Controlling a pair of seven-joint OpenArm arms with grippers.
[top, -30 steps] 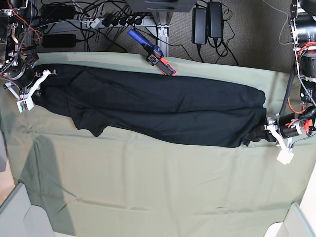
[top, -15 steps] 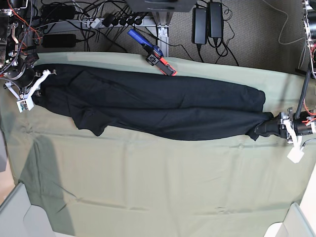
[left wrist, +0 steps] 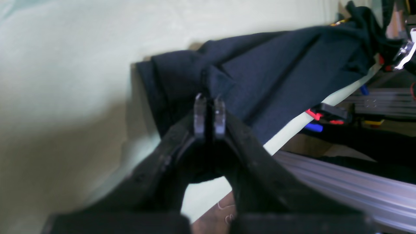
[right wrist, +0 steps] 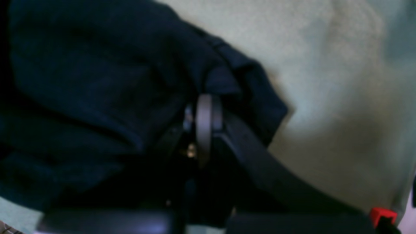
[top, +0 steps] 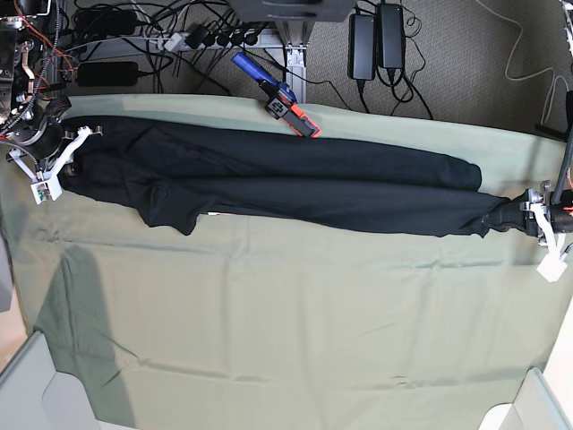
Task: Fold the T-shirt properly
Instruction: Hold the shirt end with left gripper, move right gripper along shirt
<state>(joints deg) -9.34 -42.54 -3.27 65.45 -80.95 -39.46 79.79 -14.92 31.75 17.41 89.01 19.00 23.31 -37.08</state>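
Note:
The black T-shirt (top: pixel 295 193) lies stretched into a long narrow band across the back half of the table, with one sleeve hanging down near its left end. At the right edge of the base view, my left gripper (top: pixel 524 215) is shut on the shirt's bunched end. The left wrist view shows its fingertips (left wrist: pixel 209 104) pinched on a fold of the T-shirt (left wrist: pixel 276 71). My right gripper (top: pixel 76 148) is shut on the shirt's other end at the far left. In the right wrist view, dark T-shirt fabric (right wrist: pixel 97 81) bunches around the closed right gripper (right wrist: pixel 208 107).
A pale green cloth (top: pixel 286 331) covers the table. A red and blue tool (top: pixel 288 109) lies at the back edge, just behind the shirt. Cables and power bricks (top: pixel 376 40) sit behind the table. White bins stand at the front left corner (top: pixel 36 385) and front right corner (top: pixel 537 403).
My left gripper has pulled its end of the shirt toward the base view's right and slightly back. The shirt is now drawn tauter and narrower. The right gripper has held still.

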